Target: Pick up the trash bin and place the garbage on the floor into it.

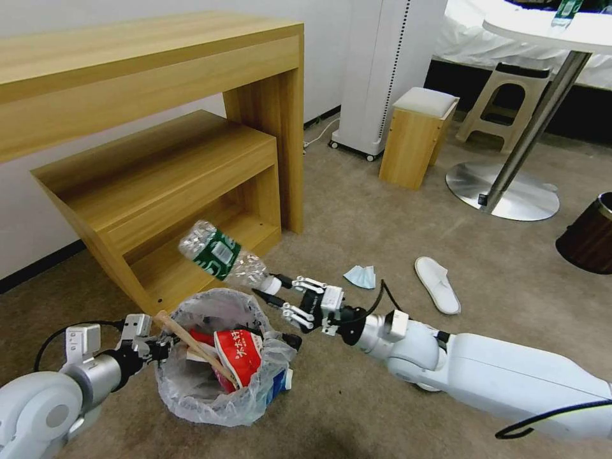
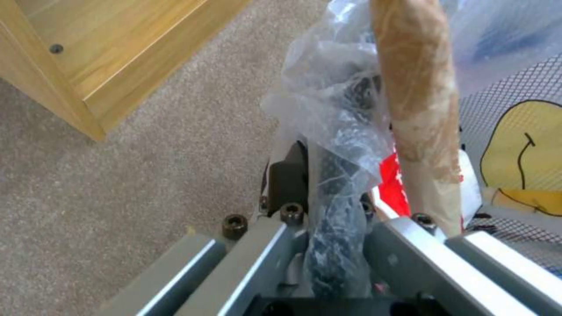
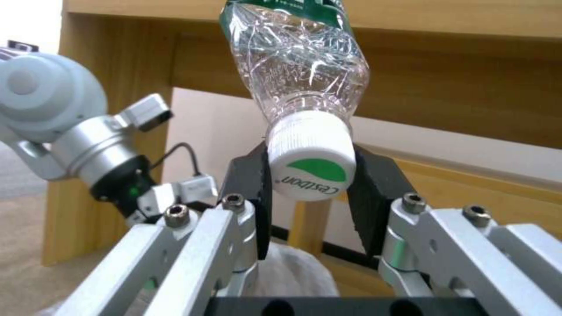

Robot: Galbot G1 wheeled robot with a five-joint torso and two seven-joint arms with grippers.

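The trash bin, lined with a crinkly clear bag, sits low in front of me with my left gripper shut on its near-left rim. Inside lie red wrappers and a wooden stick that leans over the rim. Just beyond the bin's far rim, my right gripper is shut on the white cap of a clear bottle with a green label, which tilts up and away. A light-blue mask and a white slipper lie on the beige floor.
A wooden desk with a low shelf stands close behind the bin. A small wooden stool, a round table's metal base and a brown bin stand farther right. Open carpet stretches between them.
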